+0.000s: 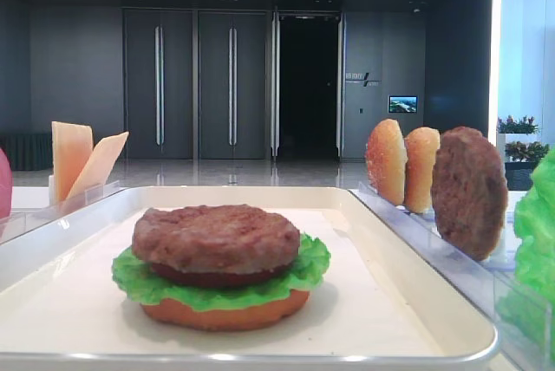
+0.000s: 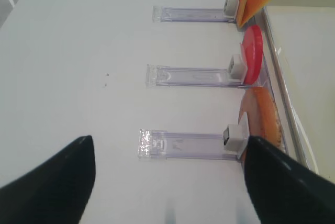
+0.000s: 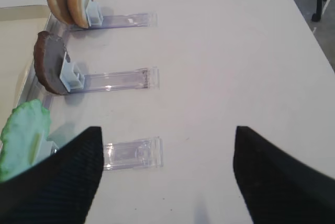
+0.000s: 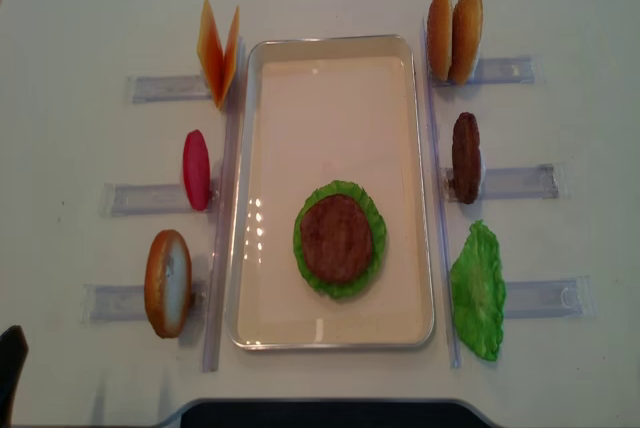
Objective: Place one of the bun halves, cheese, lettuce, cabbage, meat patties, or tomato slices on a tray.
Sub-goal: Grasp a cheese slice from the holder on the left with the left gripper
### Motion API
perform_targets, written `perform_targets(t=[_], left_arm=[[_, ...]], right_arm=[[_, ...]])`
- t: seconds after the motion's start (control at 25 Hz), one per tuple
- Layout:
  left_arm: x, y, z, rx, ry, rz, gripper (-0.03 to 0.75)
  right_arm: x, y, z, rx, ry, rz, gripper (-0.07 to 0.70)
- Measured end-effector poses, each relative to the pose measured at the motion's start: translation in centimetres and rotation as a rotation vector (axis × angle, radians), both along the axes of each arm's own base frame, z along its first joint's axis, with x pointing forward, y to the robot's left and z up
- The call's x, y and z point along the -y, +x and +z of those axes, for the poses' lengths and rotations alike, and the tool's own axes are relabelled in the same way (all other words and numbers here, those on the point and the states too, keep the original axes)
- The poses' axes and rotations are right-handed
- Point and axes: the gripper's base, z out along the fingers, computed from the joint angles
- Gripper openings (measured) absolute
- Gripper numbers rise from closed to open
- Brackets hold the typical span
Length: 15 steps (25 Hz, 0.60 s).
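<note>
On the white tray point(image 4: 330, 336) lies a stack: a bun half point(image 1: 225, 314) at the bottom, lettuce point(image 4: 372, 218) on it, a meat patty point(image 4: 338, 238) on top. Left of the tray stand cheese slices point(image 4: 220, 53), a red tomato slice point(image 4: 196, 170) and a bun half point(image 4: 168, 283). On the right are two bun halves point(image 4: 455, 36), a patty point(image 4: 466, 158) and a lettuce leaf point(image 4: 478, 290). My left gripper point(image 2: 167, 182) hovers open over the table beside the near bun half point(image 2: 264, 119). My right gripper point(image 3: 167, 177) is open too, near the lettuce point(image 3: 23, 137).
Each loose piece leans in a clear plastic rack point(image 3: 133, 153) point(image 2: 180, 144) lying on the white table along the tray's long sides. The tray's raised rim point(image 2: 282, 77) runs just beyond the racks. The table edge point(image 3: 309, 20) shows at the far right of the right wrist view.
</note>
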Motion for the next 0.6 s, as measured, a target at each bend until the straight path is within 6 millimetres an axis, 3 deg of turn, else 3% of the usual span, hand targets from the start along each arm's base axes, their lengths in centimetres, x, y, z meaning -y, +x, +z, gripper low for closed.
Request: perform_targets(t=[0.6], left_arm=[[0.00,0.00,0.00,0.000,0.000,0.000,0.692]], right_arm=[[-0.01,0.00,0.00,0.000,0.001,0.001,0.523]])
